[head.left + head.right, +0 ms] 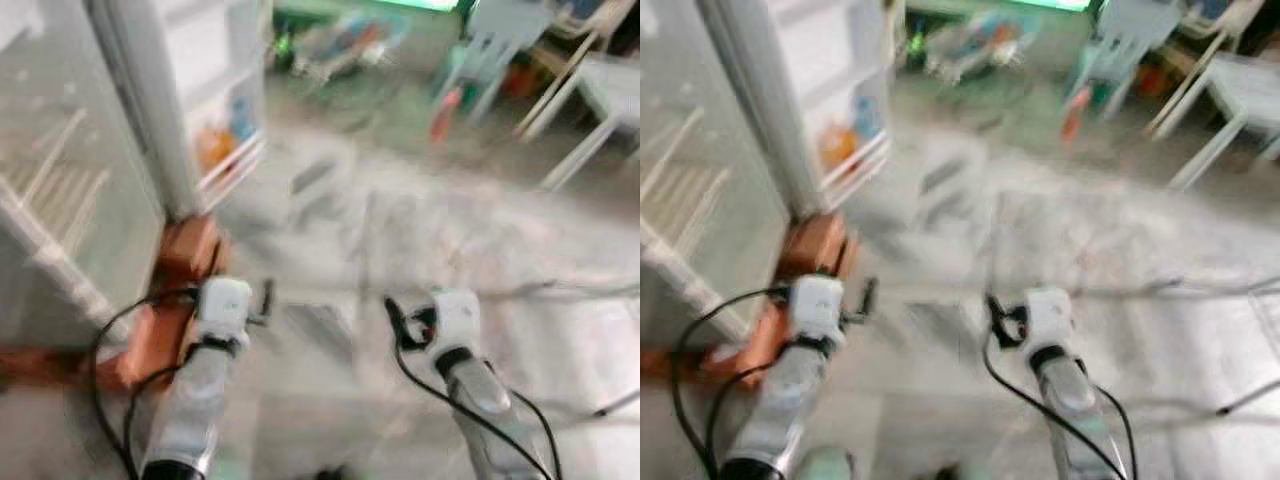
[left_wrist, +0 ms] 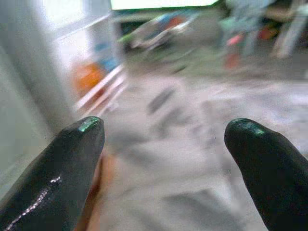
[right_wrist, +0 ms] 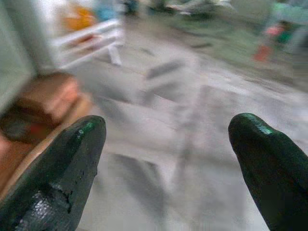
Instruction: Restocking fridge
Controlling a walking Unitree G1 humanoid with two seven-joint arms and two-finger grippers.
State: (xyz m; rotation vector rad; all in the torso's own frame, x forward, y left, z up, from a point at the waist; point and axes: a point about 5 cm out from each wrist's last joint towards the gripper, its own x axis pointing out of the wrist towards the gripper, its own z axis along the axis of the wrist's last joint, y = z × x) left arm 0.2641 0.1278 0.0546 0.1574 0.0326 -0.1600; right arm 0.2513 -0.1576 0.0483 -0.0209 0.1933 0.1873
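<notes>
Left eye view: everything is blurred. A white fridge door [image 1: 195, 100] stands swung out at upper left, its lower shelf holding something orange [image 1: 213, 145] and something blue, neither sharp enough to name. At the foot of the door, reddish-brown blocks [image 1: 170, 300] lie on the pale grey floor [image 1: 400, 230], just beside the left arm. A white slatted rack [image 1: 50, 210] leans at far left. At upper right stand a pale chair [image 1: 490, 50] and a white table [image 1: 610, 95], well apart from the robot. Both silver arms reach forward and low, black cables looping beside them.

Right eye view: the same scene. The left gripper's white wrist housing [image 1: 818, 300] sits near the brown blocks; the right one [image 1: 1048, 315] hangs over bare floor, well apart from the fridge.

Left wrist view: the left gripper [image 2: 163, 139] has its two black fingers [image 2: 72, 159] spread wide with nothing between them, pointing over open floor to the right of the door shelves and the orange item.

Right wrist view: the right gripper [image 3: 166, 144] is likewise spread and empty, its fingers [image 3: 67, 159] over grey floor, the brown blocks beside one finger and the door shelf beyond.
</notes>
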